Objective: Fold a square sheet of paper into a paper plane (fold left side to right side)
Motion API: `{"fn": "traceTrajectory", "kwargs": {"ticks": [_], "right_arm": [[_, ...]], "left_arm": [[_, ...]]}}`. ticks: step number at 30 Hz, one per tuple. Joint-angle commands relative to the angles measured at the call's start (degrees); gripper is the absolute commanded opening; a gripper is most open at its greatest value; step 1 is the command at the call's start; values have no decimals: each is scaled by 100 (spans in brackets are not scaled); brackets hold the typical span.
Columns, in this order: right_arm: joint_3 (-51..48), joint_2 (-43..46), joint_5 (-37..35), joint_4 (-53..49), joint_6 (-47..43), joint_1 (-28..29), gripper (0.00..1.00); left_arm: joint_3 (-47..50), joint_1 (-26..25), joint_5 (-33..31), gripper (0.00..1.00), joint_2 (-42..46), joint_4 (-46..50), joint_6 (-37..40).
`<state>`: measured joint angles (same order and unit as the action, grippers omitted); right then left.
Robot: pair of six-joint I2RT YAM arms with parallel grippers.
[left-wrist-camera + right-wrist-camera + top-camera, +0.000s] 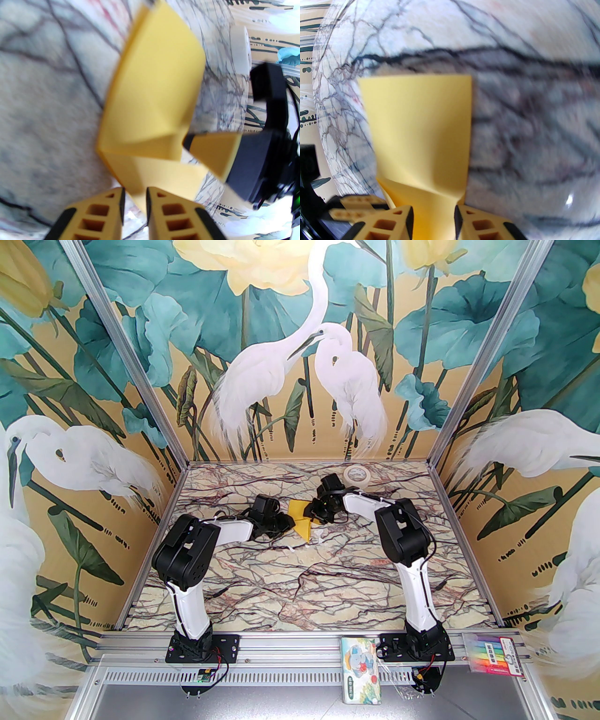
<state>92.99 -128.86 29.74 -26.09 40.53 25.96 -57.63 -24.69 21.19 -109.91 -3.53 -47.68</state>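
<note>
Creased square sheet of paper (300,521) over the worktop (300,577), corner between narrow left jaws; right jaws' hold unclear

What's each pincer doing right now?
Left pincer: closed on the yellow paper.
Right pincer: yellow paper between its jaws; grip cannot be told.

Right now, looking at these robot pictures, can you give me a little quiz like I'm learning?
1. What colour is the paper?
2. True or false: the tape roll lies on top of the paper.
3. Where is the paper? A) between the left gripper and the right gripper; B) down by the arm bases; C) under the tape roll.

Key: 1 yellow; 2 false; 3 A.
</note>
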Motion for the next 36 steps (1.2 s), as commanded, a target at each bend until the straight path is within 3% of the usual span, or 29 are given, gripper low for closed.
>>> {"fn": "traceTrajectory", "kwargs": {"ticks": [1, 3, 13, 22, 31, 36], "right_arm": [[187, -90, 55, -297, -337, -35, 36], [169, -1, 92, -332, -431, -72, 38], [-448, 757, 75, -212, -540, -56, 43], [-607, 531, 229, -210, -625, 63, 42], [-360, 116, -71, -373, -595, 59, 23], [-355, 54, -70, -404, -604, 49, 21]], "left_arm": [[-134, -37, 40, 28, -140, -69, -144], [-136, -35, 20, 32, -138, -62, -140], [-244, -45, -18, 30, -263, 1, -171], [-236, -61, -27, 29, -268, 37, -158], [-338, -67, -102, 30, -258, 194, -9], [-527, -63, -164, 31, -351, 361, 137]]}}
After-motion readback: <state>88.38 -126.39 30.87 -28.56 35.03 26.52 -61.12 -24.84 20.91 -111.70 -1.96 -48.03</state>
